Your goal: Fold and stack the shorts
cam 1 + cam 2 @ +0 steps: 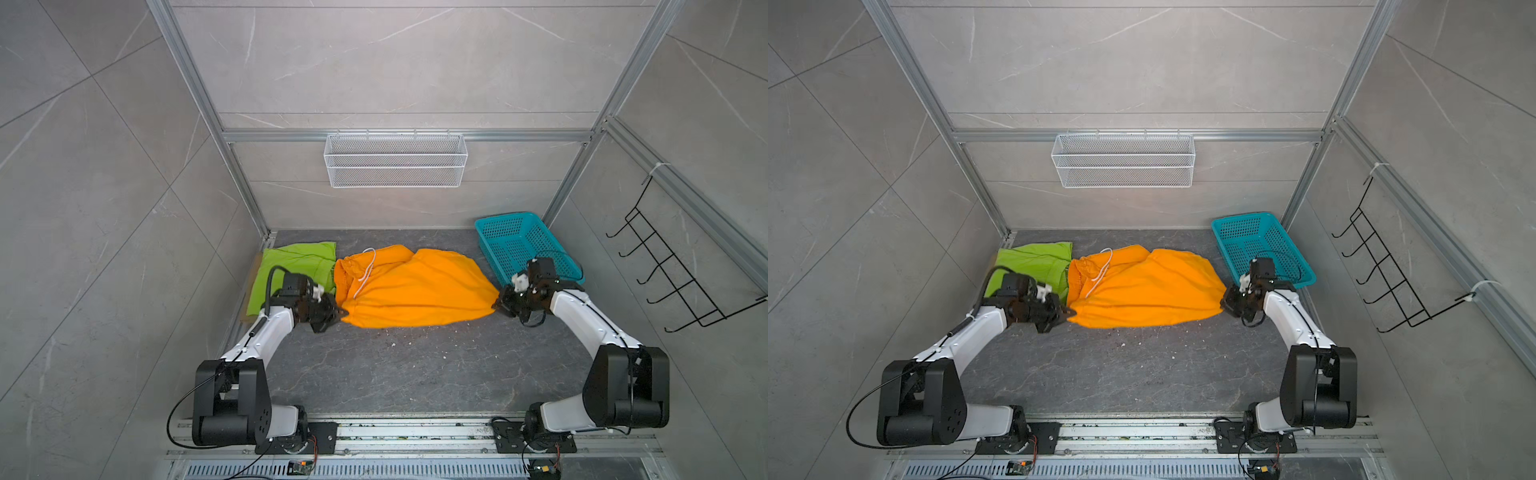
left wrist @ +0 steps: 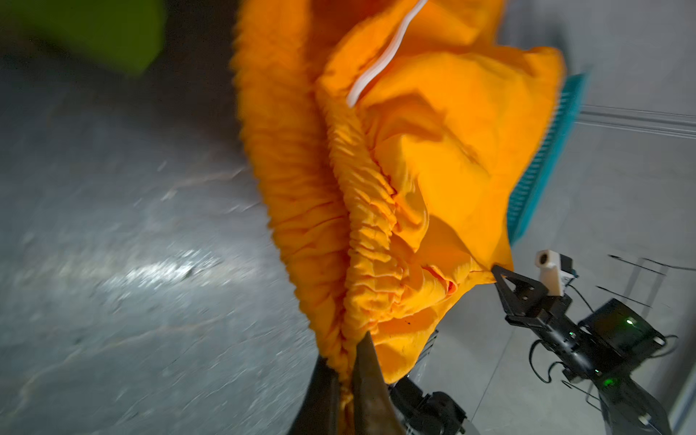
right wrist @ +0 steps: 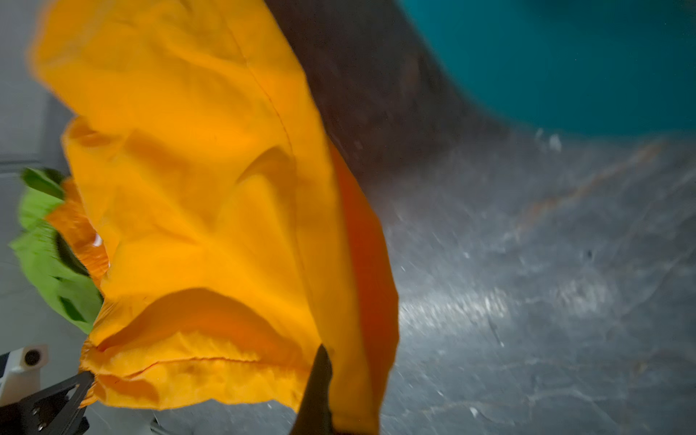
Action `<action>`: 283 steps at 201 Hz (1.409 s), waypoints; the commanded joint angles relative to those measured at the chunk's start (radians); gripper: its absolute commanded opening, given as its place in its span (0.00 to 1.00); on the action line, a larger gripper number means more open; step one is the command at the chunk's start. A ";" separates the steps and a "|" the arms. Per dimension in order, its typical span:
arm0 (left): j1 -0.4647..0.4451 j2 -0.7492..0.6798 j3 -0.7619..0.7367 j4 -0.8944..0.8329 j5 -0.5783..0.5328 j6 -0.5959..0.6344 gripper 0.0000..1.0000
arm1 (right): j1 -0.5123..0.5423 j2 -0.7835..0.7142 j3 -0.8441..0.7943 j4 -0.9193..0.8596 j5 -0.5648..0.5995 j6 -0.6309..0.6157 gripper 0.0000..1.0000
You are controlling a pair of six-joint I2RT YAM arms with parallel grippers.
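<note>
The orange shorts (image 1: 415, 286) (image 1: 1142, 286) hang stretched across the back of the table between both grippers, white drawstring (image 1: 365, 270) toward the left. My left gripper (image 1: 343, 312) (image 2: 344, 357) is shut on the gathered waistband corner at the front left. At the front right corner, my right gripper (image 1: 496, 302) (image 3: 333, 367) is shut on the hem; one finger is hidden behind the cloth. The lime green shorts (image 1: 295, 270) (image 1: 1034, 266) lie folded at the back left, partly behind the left wrist. A tan strip (image 1: 254, 266) shows under their left edge.
A teal perforated basket (image 1: 505, 218) (image 1: 1246, 220) stands at the back right, just behind the right wrist. A white wire basket (image 1: 395, 160) hangs on the back wall and a black hook rack (image 1: 665, 266) on the right wall. Dark tabletop (image 1: 415, 374) spreads in front.
</note>
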 commanded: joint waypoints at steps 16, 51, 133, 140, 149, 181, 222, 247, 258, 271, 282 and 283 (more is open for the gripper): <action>0.006 -0.121 -0.018 -0.053 -0.154 0.030 0.34 | 0.004 -0.026 -0.017 0.013 0.083 -0.069 0.30; 0.006 -0.079 0.221 -0.082 -0.258 0.081 1.00 | 0.044 0.003 0.276 -0.061 0.137 -0.054 0.77; -0.001 0.543 0.766 -0.184 -0.291 0.234 0.96 | 0.233 0.648 0.948 -0.098 0.114 -0.026 1.00; -0.003 0.578 0.797 -0.205 -0.304 0.249 0.95 | 0.234 0.681 0.976 -0.106 0.113 -0.029 1.00; -0.003 0.618 0.841 -0.238 -0.326 0.275 0.93 | 0.234 0.721 1.012 -0.120 0.107 -0.035 1.00; -0.023 0.677 0.890 -0.254 -0.386 0.312 0.89 | 0.235 0.809 1.071 -0.146 0.090 -0.057 1.00; -0.054 0.707 0.929 -0.257 -0.395 0.309 0.82 | 0.235 0.832 1.035 -0.127 0.082 -0.065 1.00; -0.075 0.713 0.955 -0.256 -0.443 0.317 0.78 | 0.234 0.809 0.987 -0.108 0.089 -0.075 1.00; -0.077 0.735 0.982 -0.270 -0.475 0.331 0.75 | 0.232 0.803 0.974 -0.106 0.090 -0.078 1.00; -0.080 0.765 1.018 -0.283 -0.516 0.350 0.72 | 0.230 0.796 0.962 -0.111 0.091 -0.086 1.00; -0.082 0.787 1.043 -0.284 -0.538 0.361 0.69 | 0.230 0.784 0.940 -0.104 0.094 -0.090 0.99; -0.083 0.789 1.044 -0.284 -0.539 0.362 0.69 | 0.229 0.781 0.938 -0.104 0.094 -0.090 0.99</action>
